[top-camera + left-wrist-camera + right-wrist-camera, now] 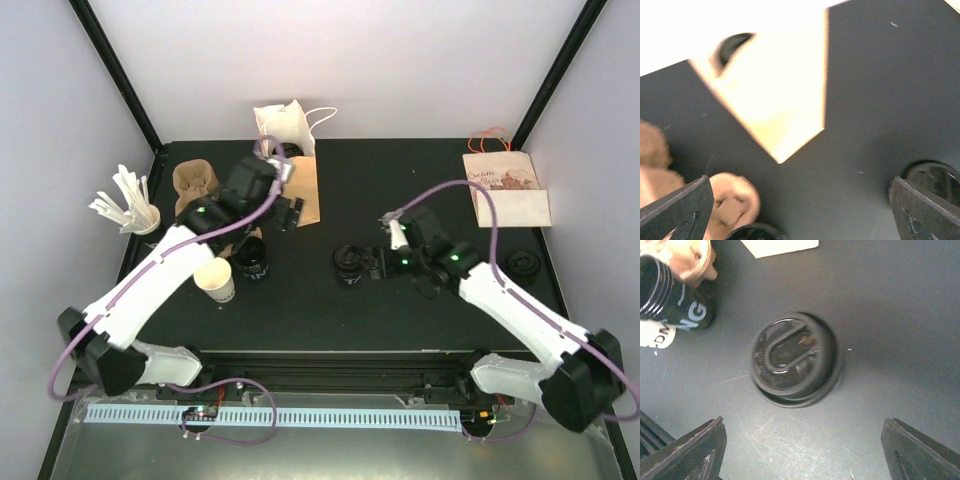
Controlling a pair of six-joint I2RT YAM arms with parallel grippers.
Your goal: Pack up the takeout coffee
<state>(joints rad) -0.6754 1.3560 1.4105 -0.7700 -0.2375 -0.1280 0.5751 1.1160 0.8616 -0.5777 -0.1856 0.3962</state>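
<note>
On the black desk [420, 310] packing has begun, judging by the layout. White paper cup [216, 281] and black cup [252, 258] stand lidless side by side at lower left of the top view. Neither sits in the pulp cup carrier [195, 180], which is at upper left and looks empty. Brown bag [283, 124] with white handles stands upright at top centre. A black lidded item can be seen inside.

One black cup with its lid [795, 360] on stands on the desk mid-frame in the right wrist view. Right gripper [802, 422] hovers over it, jaws apart, nothing held. A lid [522, 262] sits at right, below a printed brown bag [505, 190].

Left gripper [801, 182] is over the brown bag's lower edge, jaws wide apart and empty. The left wrist view is blurred.

Left to do, as a judgement:
- lids onto the open cups
- cups into the carrier
- the rest of the load into a bag

Stirrers in a holder [128, 205] at far left look untouched.
</note>
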